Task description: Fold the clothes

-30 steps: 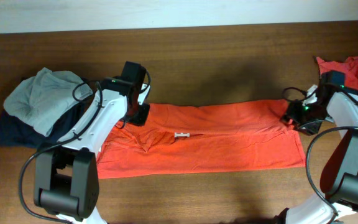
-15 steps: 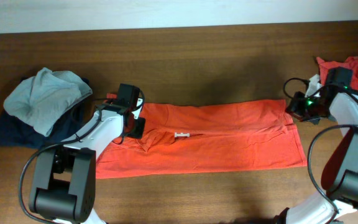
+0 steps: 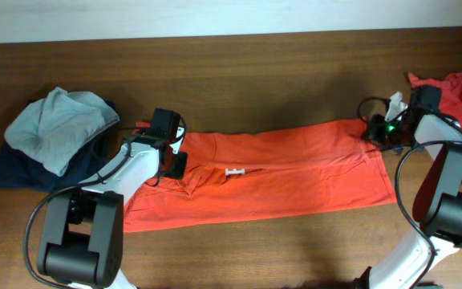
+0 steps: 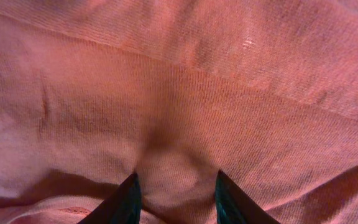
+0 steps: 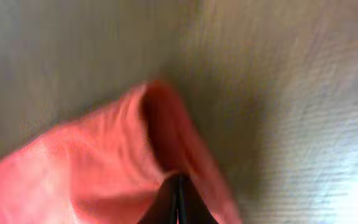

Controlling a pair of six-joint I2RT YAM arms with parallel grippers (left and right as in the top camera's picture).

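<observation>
An orange-red shirt (image 3: 295, 181) lies folded into a long strip across the table, a small white label (image 3: 234, 172) showing near its middle. My left gripper (image 3: 169, 160) presses down on the strip's left end. In the left wrist view it (image 4: 178, 196) stands open, with a bulge of the shirt's cloth (image 4: 185, 106) between its fingertips. At the strip's far right corner my right gripper (image 3: 373, 131) is shut on the cloth; the right wrist view shows the jaws (image 5: 179, 186) closed together with a raised fold of the shirt (image 5: 104, 162) pinched at the tips.
More red clothes (image 3: 455, 88) lie at the table's right edge, behind the right arm. A heap of grey and navy garments (image 3: 54, 136) sits at the left. Bare brown table (image 3: 279, 80) runs behind the strip.
The right gripper closed on the shirt's far right corner and drew it slightly back and left. The left gripper came down onto the strip's left end.
</observation>
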